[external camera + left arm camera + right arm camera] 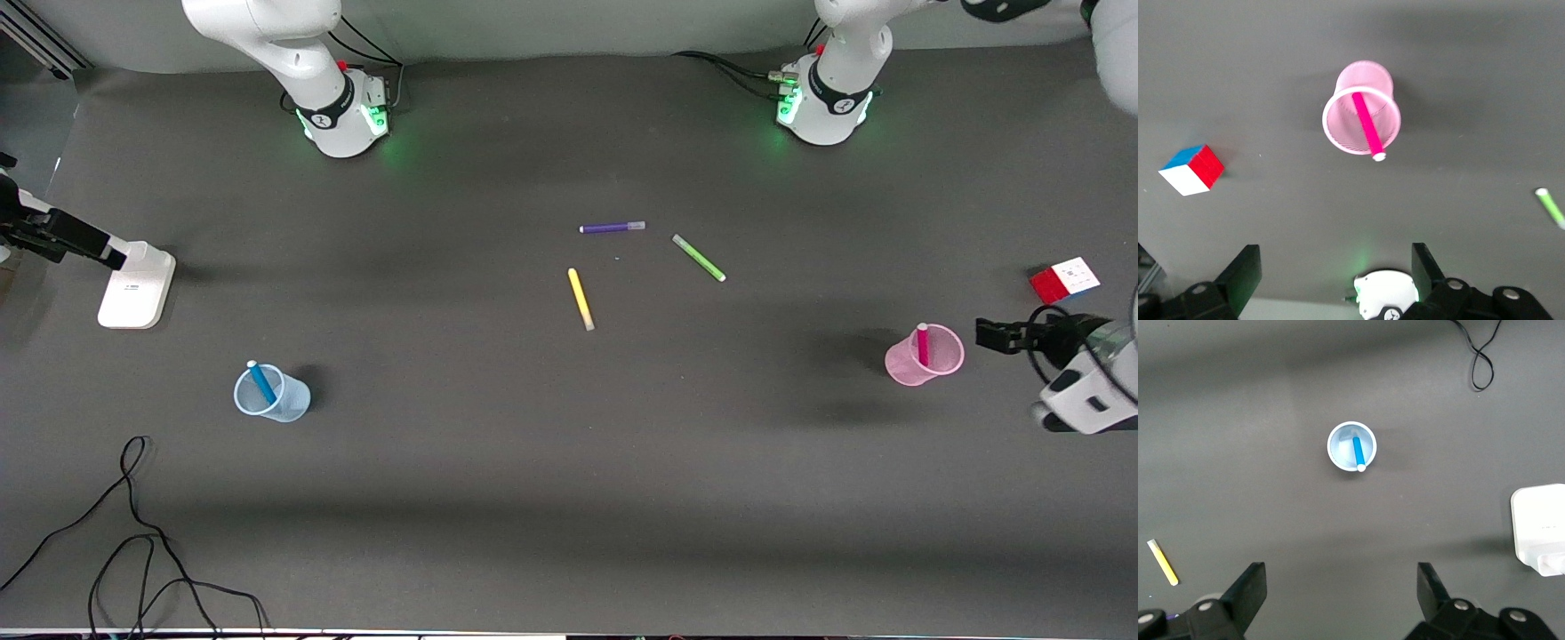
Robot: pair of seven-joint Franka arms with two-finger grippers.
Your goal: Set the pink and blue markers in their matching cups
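The pink marker [922, 345] stands tilted inside the pale pink cup [925, 357] toward the left arm's end of the table. My left gripper [989, 335] hangs beside that cup, apart from it, open and with nothing in it. In the left wrist view its gripper [1336, 270] frames bare table, with the pink cup [1361, 110] and pink marker [1366, 125] further off. The blue marker [260, 380] leans in the pale blue cup [271, 395] toward the right arm's end. My right gripper [1341, 587] is open and holds nothing, high above the blue cup [1351, 447] and blue marker [1358, 452].
A purple pen [612, 228], a green pen [699, 258] and a yellow pen [581, 299] lie at mid-table. A colour cube [1064, 280] sits near the left gripper. A white stand [136, 284] and a black cable [133, 533] are at the right arm's end.
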